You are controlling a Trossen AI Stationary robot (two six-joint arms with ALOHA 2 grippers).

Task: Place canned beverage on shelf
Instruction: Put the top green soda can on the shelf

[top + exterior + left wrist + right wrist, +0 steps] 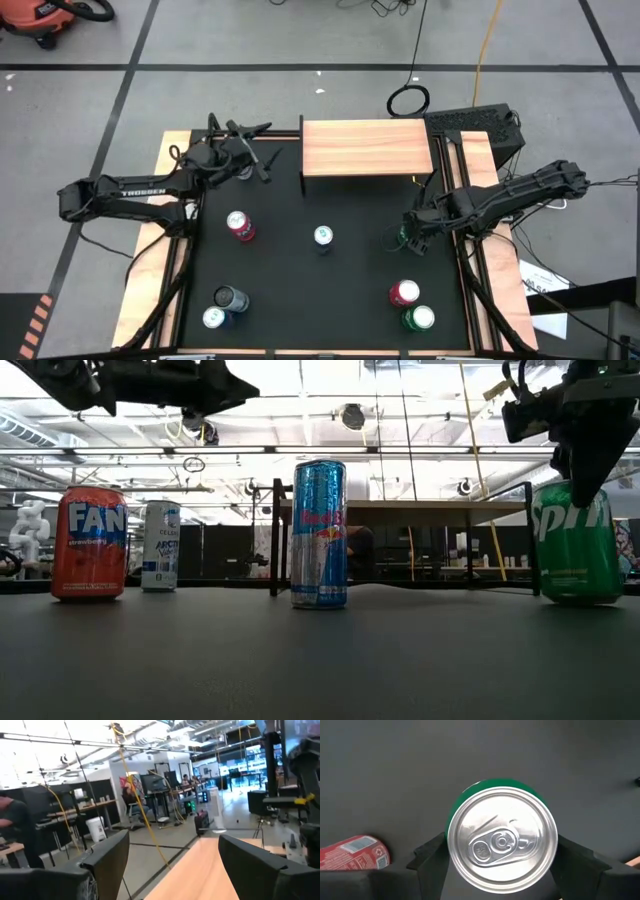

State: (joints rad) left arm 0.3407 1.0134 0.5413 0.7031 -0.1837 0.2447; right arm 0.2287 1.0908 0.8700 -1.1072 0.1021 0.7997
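A green Sprite can (578, 545) stands upright on the black table at the right, also seen from above in the right wrist view (502, 842). My right gripper (410, 238) comes down over it, one finger on each side, shut on it. My left gripper (262, 150) is open and empty, up in the air by the left end of the shelf (367, 148), a light-wood plank on black legs at the table's far side. Its wrist view shows the plank (200, 875) between its fingers, farther off. My right gripper pinches the green can between its two fingers (432, 857), on two opposite sides of its wall just under the rim (454, 815). The fingers point down from above. The can's own top hides the exact place of contact. The can stands upright with its base (578, 598) on the table.
Other cans stand on the table: a red Fanta can (240, 226), a slim blue Red Bull can (323, 237), a red can (404, 293) and a green can (418, 318) near right, and two more (222, 308) near left. The red can also shows in the right wrist view (352, 852).
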